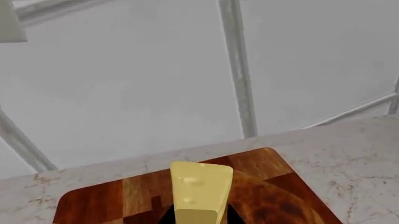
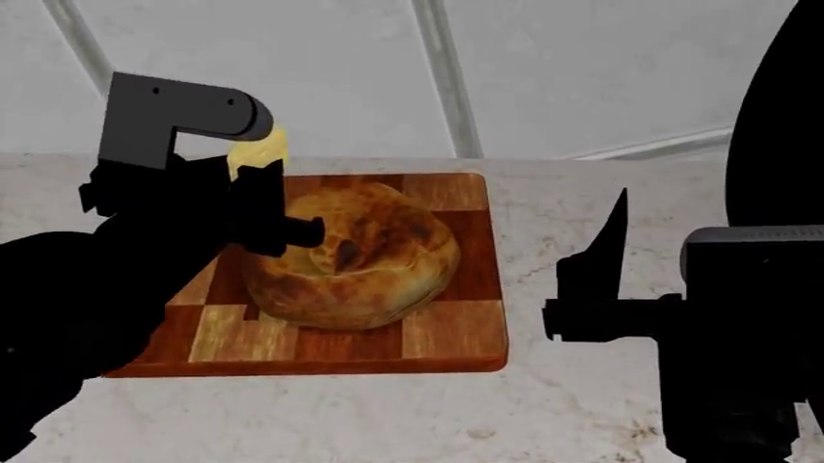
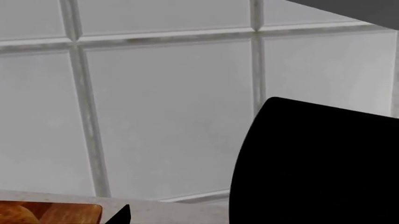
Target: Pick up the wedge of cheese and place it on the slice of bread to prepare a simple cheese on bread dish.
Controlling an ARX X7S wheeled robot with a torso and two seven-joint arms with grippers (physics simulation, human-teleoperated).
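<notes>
The wedge of cheese was a pale yellow, blocky piece with flat, smooth faces and a few faint lighter spots, narrowing toward one end. In the left wrist view it stood up between the dark tips of the left pincer, which was closed down to the width of the cheese and gripped it at its lower part. From the head view only a sliver of the cheese showed, behind the grey angular housing of the left pincer, held in the air over the far left part of the board, just beside the bread and not resting on it.

The slice of bread was round and bagel-like, golden-brown with darker toasted patches and a dimple in its middle. It lay on the cutting board, a rectangular slab with rounded corners, patterned in glossy checkered blocks of light and reddish-dark wood. The board sat on a bench of pale, speckled stone, backed by a wall of large grey-white tiles with lighter grout lines.

The right pincer hovered over the bare bench, well to the right of the board, holding nothing; one pointed dark finger showed, but how far apart its jaws stood could not be told.
</notes>
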